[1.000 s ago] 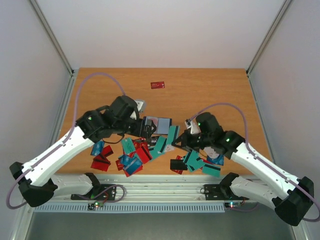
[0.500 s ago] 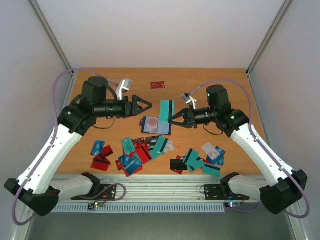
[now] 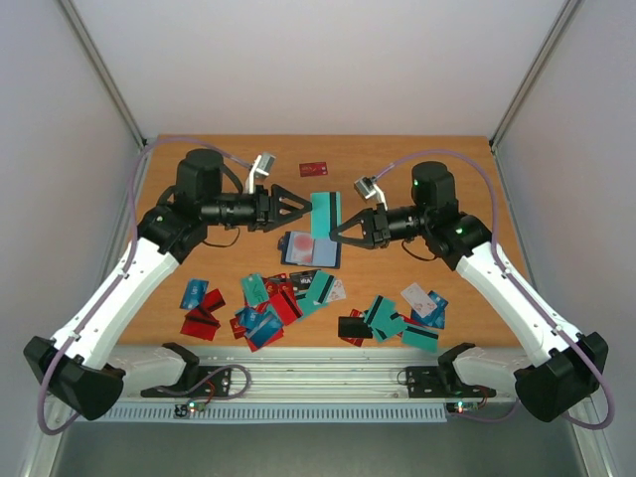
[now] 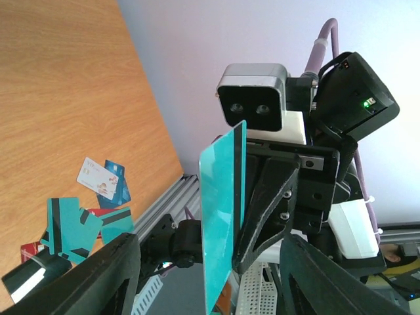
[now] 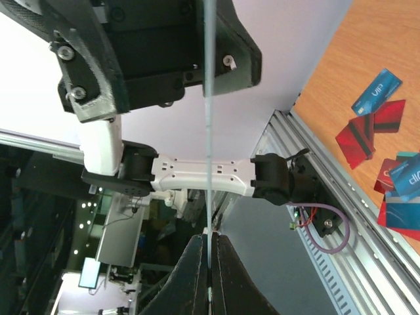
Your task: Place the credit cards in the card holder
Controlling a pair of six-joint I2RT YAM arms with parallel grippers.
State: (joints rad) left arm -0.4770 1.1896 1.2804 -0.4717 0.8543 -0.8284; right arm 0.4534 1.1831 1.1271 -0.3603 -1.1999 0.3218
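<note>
Dozens of credit cards (image 3: 266,308) lie scattered along the near edge of the table (image 3: 427,164), teal, red and blue, some overlapping, in two loose heaps in front of my arm bases. Just beyond them the card holder (image 3: 316,250) lies open and flat, its grey-blue pockets facing up, midway between my two arms.

Above the holder, and a little farther back, my right gripper (image 3: 336,234) is pinched tight on one teal card (image 3: 324,211), gripping it by its lower end so that it stands on edge in the air. My right wrist camera sees that card as a thin line running straight out from the closed fingertips (image 5: 197,262). My left gripper (image 3: 303,205) faces it from the other side with its jaws about half open and the card's edge between them; whether it touches the card's edge I cannot tell.

As I judge it, the holder lies below and nearer than the card, so the card must tip down towards a pocket, but my right arm is placed to hand the card to my left gripper.

One red card (image 3: 314,169) lies alone, far back.
</note>
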